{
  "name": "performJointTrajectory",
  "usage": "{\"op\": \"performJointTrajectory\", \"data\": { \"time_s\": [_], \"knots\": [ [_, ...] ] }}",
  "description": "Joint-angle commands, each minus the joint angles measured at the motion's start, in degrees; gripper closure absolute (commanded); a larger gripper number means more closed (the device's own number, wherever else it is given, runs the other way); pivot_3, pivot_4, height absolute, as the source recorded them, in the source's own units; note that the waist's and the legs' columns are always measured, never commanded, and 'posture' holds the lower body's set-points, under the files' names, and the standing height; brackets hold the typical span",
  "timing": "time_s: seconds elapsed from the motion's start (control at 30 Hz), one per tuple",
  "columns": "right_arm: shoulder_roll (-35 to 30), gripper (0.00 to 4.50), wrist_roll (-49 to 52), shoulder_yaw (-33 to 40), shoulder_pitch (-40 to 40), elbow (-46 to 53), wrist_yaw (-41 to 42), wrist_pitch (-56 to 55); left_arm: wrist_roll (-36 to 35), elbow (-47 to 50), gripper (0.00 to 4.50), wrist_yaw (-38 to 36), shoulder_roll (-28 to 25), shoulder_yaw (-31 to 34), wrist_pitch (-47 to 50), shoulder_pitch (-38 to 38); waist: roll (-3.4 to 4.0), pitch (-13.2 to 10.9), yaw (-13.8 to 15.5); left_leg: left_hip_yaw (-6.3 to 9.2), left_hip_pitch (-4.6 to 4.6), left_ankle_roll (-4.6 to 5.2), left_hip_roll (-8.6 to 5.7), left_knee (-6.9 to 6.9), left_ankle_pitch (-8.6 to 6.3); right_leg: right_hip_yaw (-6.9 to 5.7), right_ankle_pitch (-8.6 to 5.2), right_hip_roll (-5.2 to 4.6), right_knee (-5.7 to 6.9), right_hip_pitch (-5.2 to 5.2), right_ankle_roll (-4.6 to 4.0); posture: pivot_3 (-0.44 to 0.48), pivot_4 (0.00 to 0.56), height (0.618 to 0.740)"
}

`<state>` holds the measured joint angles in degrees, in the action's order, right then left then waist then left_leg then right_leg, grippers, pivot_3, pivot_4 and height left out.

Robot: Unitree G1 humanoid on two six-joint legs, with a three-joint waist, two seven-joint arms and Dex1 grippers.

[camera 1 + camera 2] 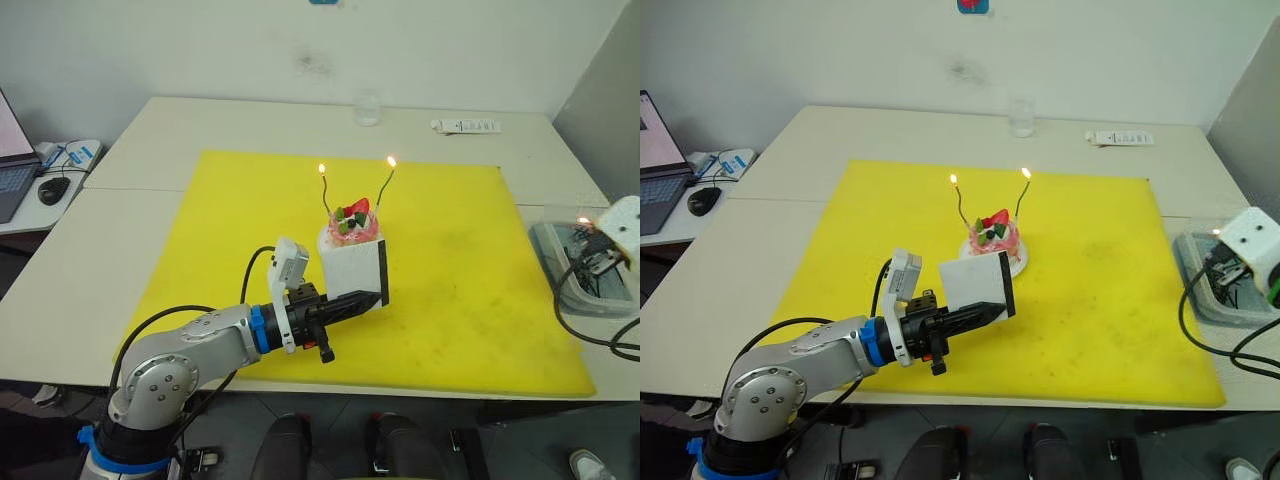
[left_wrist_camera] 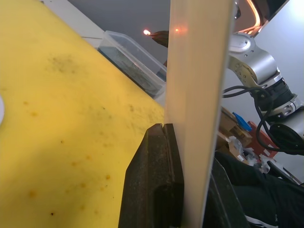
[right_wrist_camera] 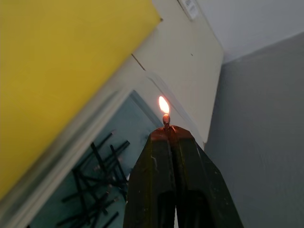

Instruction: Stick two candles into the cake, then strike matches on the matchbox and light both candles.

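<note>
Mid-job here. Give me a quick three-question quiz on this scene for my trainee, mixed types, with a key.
1. True or false: both thin wavy candles in the small pink cake are lit.
2. What does the left gripper hold? A) flat white matchbox B) a candle C) nothing
3. Fill in: the burning match in the right gripper is over the clear plastic ____ of spent matches.

Key: 1 true; 2 A; 3 tray
</note>
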<state>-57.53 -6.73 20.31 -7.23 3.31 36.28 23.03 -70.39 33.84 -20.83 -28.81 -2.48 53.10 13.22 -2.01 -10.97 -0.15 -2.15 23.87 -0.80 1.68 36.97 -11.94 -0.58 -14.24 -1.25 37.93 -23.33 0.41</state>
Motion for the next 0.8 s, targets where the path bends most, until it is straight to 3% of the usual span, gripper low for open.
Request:
{"op": "performJointTrajectory", "data": {
  "time_s": [0.03,0.1,0.2,0.53,0.67,0.8],
  "knots": [
    [0.31,4.48,0.46,3.13,0.94,-0.55,-1.61,1.82,0.01,0.76,4.5,-0.83,0.64,-0.25,-0.67,0.47,0.0,0.0,0.02,0.02,0.0,0.0,0.0,0.0,0.0,-0.01,0.0,0.03,0.01,0.0,0.0,0.0,0.15,0.74],
    [0.72,4.48,1.03,3.27,0.69,-1.57,-2.01,2.9,0.01,0.81,4.5,-0.77,0.75,-0.32,-0.65,0.56,0.0,0.0,0.03,0.03,0.01,0.0,-0.01,0.0,0.0,-0.02,0.0,0.08,0.01,0.0,0.0,0.0,0.15,0.74],
    [1.16,3.84,2.04,3.15,-0.12,-2.74,-2.51,4.27,0.07,0.83,4.5,-0.86,0.73,-0.32,-0.66,0.54,0.0,0.0,0.03,-0.01,0.01,0.0,-0.04,0.0,0.0,0.01,0.0,0.09,0.0,0.0,0.01,0.0,0.15,0.74],
    [1.54,0.14,4.14,3.86,-0.88,-2.63,-3.44,5.97,-0.32,2.16,4.5,0.02,0.88,-0.63,-0.69,-0.82,0.01,0.01,0.03,0.0,0.02,0.0,-0.06,0.0,0.0,0.0,0.0,0.09,0.0,0.0,0.01,0.0,0.15,0.74],
    [1.84,0.03,6.07,3.76,-2.56,-2.82,-2.85,3.96,1.33,1.85,4.5,-0.9,0.22,-1.44,-0.49,-1.12,0.01,0.01,0.05,0.0,0.02,0.0,-0.07,0.0,0.0,-0.01,0.0,0.1,0.0,0.0,0.01,0.0,0.15,0.74],
    [1.16,0.03,10.97,1.01,-3.38,0.93,4.4,2.7,0.18,0.66,4.5,0.47,0.61,-2.05,0.97,-1.36,0.01,0.01,0.02,0.0,0.01,0.0,-0.06,0.0,0.0,0.0,0.01,0.12,0.01,0.01,0.03,0.0,0.15,0.74]
  ]
}}
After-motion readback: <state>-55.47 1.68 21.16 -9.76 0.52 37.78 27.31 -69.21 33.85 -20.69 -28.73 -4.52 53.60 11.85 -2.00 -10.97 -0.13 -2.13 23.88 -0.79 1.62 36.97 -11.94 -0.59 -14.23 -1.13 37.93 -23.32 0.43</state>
